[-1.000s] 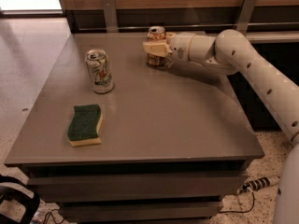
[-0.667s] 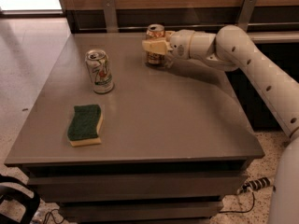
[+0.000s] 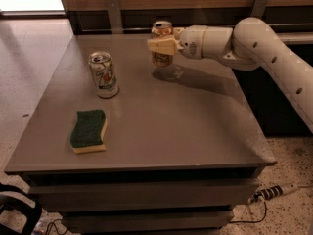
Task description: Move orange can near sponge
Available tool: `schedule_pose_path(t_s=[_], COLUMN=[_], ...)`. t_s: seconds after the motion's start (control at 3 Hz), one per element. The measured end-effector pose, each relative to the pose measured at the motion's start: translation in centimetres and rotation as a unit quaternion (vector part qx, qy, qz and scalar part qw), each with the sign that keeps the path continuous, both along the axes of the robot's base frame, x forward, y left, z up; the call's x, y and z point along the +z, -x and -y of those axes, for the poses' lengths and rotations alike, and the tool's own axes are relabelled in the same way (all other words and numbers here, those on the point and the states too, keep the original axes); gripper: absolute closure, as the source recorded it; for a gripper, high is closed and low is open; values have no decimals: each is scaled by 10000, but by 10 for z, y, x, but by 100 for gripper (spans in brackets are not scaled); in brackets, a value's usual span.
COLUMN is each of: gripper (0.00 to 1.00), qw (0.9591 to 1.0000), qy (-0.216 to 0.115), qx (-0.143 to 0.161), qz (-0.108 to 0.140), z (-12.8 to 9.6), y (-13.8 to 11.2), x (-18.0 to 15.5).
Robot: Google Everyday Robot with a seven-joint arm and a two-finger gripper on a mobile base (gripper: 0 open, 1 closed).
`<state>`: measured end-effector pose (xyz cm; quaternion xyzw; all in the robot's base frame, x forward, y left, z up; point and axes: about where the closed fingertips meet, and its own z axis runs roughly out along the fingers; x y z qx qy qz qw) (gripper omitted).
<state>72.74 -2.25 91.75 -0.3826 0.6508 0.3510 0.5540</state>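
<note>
The orange can [image 3: 161, 59], orange-gold with a silver top, is near the table's far edge, upright. My gripper [image 3: 159, 45] reaches in from the right and is shut on its middle, its cream fingers [image 3: 164, 45] across the can's body. The can seems to hang slightly above the table, with its shadow just below it. The sponge [image 3: 89, 130], dark green over yellow foam, lies flat at the front left of the table, well apart from the can.
A white can with green and red markings [image 3: 103, 75] stands upright between the sponge and the far left corner. The grey table [image 3: 186, 131] has a wooden wall and metal brackets behind it. A power strip [image 3: 274, 192] lies on the floor at the right.
The gripper, shut on the orange can, has shifted slightly left and up with it. The sponge and the white can have not moved.
</note>
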Motion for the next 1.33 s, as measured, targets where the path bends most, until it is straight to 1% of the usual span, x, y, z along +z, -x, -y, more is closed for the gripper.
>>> schedule_pose_path(t_s=[0.33,0.67,1.0,1.33], gripper=[100,100,100,100], qw=[10000,9997,9991,9984], qy=[26,-57,-241,-337], qx=[72,204,291,384], qz=[57,112,199,244], z=[-9,-23,-37,-51], y=[36,70,105,140], x=[10,8,3,1])
